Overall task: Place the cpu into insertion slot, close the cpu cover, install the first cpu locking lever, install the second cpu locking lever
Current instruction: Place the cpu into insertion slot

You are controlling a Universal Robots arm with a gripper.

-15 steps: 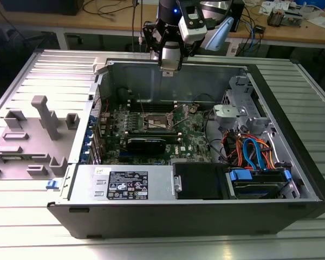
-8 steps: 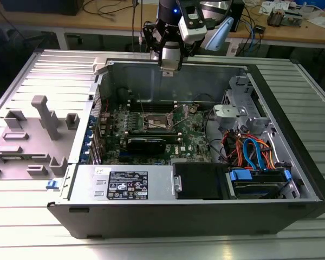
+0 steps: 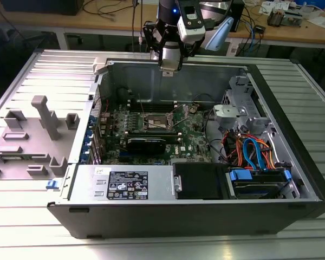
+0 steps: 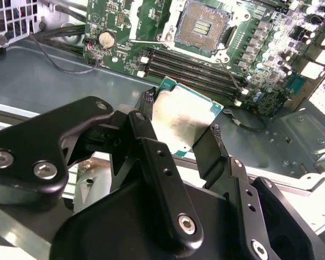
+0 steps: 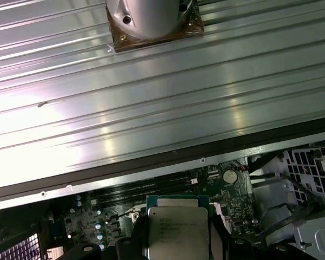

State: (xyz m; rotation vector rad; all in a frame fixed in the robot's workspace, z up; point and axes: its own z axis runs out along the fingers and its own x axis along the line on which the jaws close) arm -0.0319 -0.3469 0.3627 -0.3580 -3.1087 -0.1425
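Ribbed alu table (image 3: 38, 238) carries open PC case (image 3: 151, 216); wood bench (image 3: 309, 32) behind. Gripper (image 3: 169, 69) over far wall, fingers (image 4: 216, 142) clamped on cpu (image 5: 177, 230).

Silver cpu (image 4: 181, 122) hangs tilted, apart from open insertion slot (image 4: 203, 27).

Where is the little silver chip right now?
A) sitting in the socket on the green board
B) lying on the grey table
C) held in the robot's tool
C: the tool pinches the cpu by its edges, and the insertion slot has no chip in it.
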